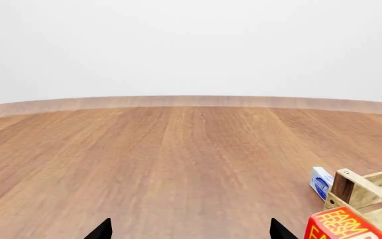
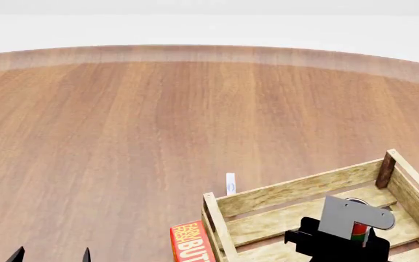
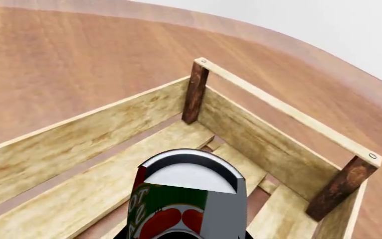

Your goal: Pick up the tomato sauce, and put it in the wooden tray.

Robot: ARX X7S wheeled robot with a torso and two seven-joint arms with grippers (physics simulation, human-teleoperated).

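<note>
- While the right gripper [image 2: 355,232] hangs over the wooden tray [image 2: 297,191], it has the tomato sauce [image 3: 177,209] clamped between its jaws; can upright, silver top facing the wrist camera, red and green label showing below.
- Can sits above the tray's slatted floor, inside the walls; whether it touches the slats I cannot tell, the base is hidden.
- From head view, tray is at about 5 o'clock of the frame, dark corner post [image 2: 385,168] at its far right corner.
- Left gripper [image 2: 52,255] at about 7 o'clock in head view, well apart from the tray; two black fingertips [image 1: 101,230] spread wide, nothing between them.
- Red butter box [image 2: 191,243] stands just beside the tray's left wall, at 9 o'clock of it.
- Small white-and-blue box [image 2: 230,184] stands on the wooden table [image 2: 159,120] near the tray's far wall, at about 11 o'clock of it.
</note>
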